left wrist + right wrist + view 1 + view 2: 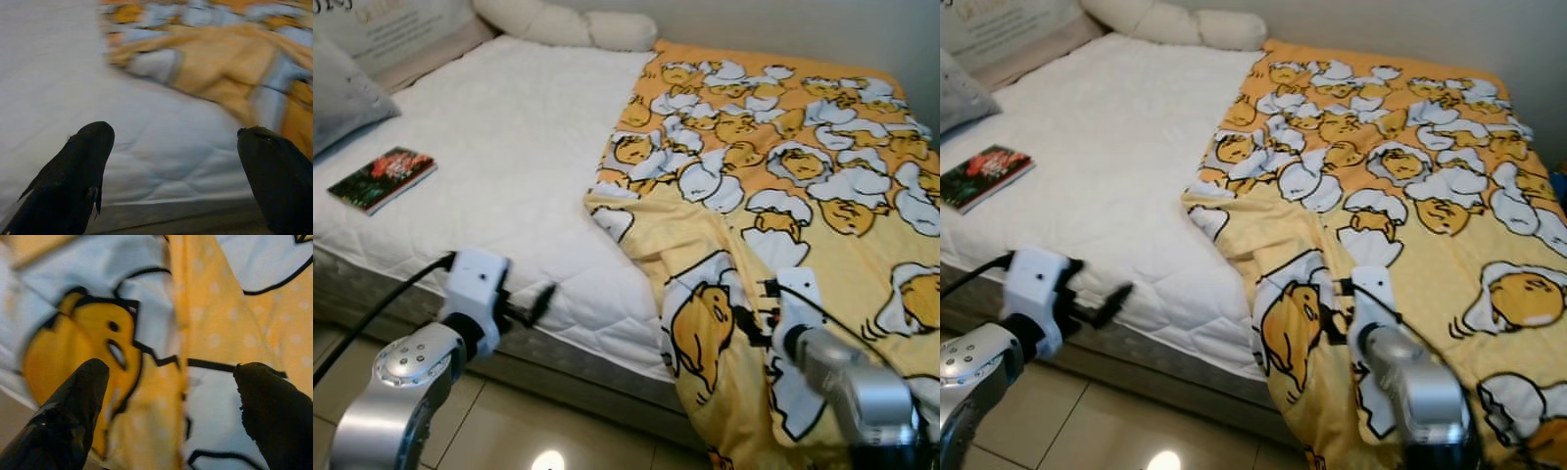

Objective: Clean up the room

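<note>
Where the bed (pixel 499 166) meets the tiled floor (pixel 509 431), both arms are raised toward its near edge. The yellow blanket (pixel 803 186), printed with egg characters, covers the robot's right-hand portion of the white mattress, and its near end hangs over the edge toward the floor. The right gripper (pixel 171 396) is just in front of that hanging fold, fingers spread apart, grasping nothing. The left gripper (pixel 171 166) is likewise spread and empty, pointed at the bare mattress edge beside the blanket. A book (pixel 382 178) lies flat on the sheet at the robot's left, near a grey pillow (pixel 342 93). White cushions (pixel 568 24) rest along the wall.
</note>
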Robot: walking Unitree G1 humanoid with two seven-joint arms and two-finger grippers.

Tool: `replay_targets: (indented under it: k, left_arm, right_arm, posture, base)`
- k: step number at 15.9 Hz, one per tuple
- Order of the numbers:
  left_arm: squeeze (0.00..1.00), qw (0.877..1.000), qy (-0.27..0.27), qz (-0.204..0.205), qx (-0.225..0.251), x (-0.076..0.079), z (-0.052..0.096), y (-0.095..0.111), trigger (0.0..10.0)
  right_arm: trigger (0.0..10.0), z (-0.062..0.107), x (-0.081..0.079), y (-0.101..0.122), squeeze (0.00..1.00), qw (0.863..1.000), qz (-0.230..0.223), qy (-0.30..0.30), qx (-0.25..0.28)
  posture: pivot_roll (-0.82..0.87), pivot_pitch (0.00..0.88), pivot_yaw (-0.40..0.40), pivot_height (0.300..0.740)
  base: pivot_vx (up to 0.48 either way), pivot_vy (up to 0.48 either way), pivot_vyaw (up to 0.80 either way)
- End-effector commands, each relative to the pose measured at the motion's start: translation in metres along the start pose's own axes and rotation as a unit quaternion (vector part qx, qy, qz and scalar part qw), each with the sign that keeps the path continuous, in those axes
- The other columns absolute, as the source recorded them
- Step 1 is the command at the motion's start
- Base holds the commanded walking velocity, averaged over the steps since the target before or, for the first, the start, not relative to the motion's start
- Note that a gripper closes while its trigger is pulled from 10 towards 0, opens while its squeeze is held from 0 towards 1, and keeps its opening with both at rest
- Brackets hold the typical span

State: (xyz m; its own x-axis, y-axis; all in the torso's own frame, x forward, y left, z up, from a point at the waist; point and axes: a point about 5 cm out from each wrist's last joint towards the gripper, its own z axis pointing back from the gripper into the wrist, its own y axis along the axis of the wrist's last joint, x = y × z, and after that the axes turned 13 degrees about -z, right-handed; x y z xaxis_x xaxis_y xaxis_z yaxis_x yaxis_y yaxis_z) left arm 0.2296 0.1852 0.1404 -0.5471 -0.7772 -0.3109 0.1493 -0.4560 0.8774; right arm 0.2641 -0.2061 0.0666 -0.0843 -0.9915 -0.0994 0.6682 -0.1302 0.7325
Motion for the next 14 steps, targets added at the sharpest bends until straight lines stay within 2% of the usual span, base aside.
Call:
replay_targets:
  k: [1, 2, 3, 4, 5, 7, 8, 9, 10, 11, 14]
  left_arm:
    - [0.24, 0.999, -0.036, -0.011, 0.014, 0.003, -0.003, 0.004, 10.0]
    - [0.22, 0.998, -0.061, -0.023, 0.012, 0.004, -0.004, 0.004, 10.0]
    - [0.17, 0.990, -0.133, -0.048, 0.009, 0.006, -0.009, 0.005, 10.0]
    - [0.16, 0.986, -0.158, -0.056, 0.008, 0.007, -0.010, 0.006, 10.0]
    - [0.13, 0.981, -0.181, -0.066, 0.003, 0.008, -0.012, 0.006, 10.0]
    - [0.10, 0.971, -0.222, -0.091, -0.011, 0.009, -0.014, 0.004, 10.0]
    - [0.07, 0.968, -0.232, -0.097, -0.011, 0.008, -0.017, 0.004, 10.0]
    - [0.07, 0.967, -0.234, -0.098, -0.011, 0.008, -0.018, 0.004, 10.0]
    - [0.06, 0.966, -0.239, -0.100, -0.011, 0.006, -0.019, 0.005, 10.0]
    - [0.06, 0.964, -0.246, -0.103, -0.010, 0.006, -0.020, 0.005, 10.0]
    - [0.05, 0.958, -0.265, -0.107, -0.010, 0.006, -0.020, 0.005, 10.0]
  right_arm:
    - [10.0, -0.003, 0.004, 0.001, 1.00, 1.000, 0.009, -0.005, -0.011]
    - [10.0, -0.006, 0.007, 0.002, 1.00, 1.000, 0.021, -0.005, -0.020]
    - [10.0, -0.015, 0.014, 0.007, 0.89, 0.998, 0.047, -0.004, -0.046]
    - [10.0, -0.019, 0.016, 0.008, 0.72, 0.997, 0.052, -0.005, -0.054]
    - [10.0, -0.024, 0.019, 0.007, 0.00, 0.996, 0.059, -0.006, -0.066]
    - [10.0, -0.035, 0.023, 0.002, 0.00, 0.994, 0.068, -0.010, -0.088]
    - [7.7, -0.041, 0.026, 0.001, 0.00, 0.992, 0.083, -0.024, -0.087]
    - [6.1, -0.043, 0.026, 0.000, 0.00, 0.993, 0.079, -0.025, -0.086]
    - [1.8, -0.047, 0.027, -0.002, 0.00, 0.993, 0.075, -0.026, -0.087]
    - [0.0, -0.050, 0.027, -0.005, 0.00, 0.993, 0.078, -0.026, -0.089]
    - [0.0, -0.054, 0.027, -0.008, 0.00, 0.992, 0.085, -0.029, -0.092]
  posture:
    - [-0.09, 0.000, -0.039, 0.740]
    - [-0.09, 0.000, -0.041, 0.740]
    - [-0.09, 0.000, -0.050, 0.740]
    - [-0.09, 0.000, -0.050, 0.740]
    - [-0.10, 0.000, -0.053, 0.740]
    - [-0.10, 0.000, -0.050, 0.740]
    - [-0.10, 0.000, -0.046, 0.740]
    - [-0.10, 0.000, -0.044, 0.740]
    - [-0.10, 0.000, -0.041, 0.740]
    - [-0.10, 0.000, -0.041, 0.740]
    - [-0.10, 0.000, -0.036, 0.740]
  base:
    - [0.000, 0.000, 0.00]
    - [0.000, 0.000, 0.00]
    - [0.000, 0.000, 0.00]
    - [0.000, 0.000, 0.00]
    - [0.000, 0.000, 0.00]
    - [0.000, 0.000, 0.00]
    - [0.000, 0.000, 0.00]
    - [0.000, 0.000, 0.00]
    - [0.000, 0.000, 0.00]
    - [0.000, 0.000, 0.00]
    - [0.000, 0.000, 0.00]
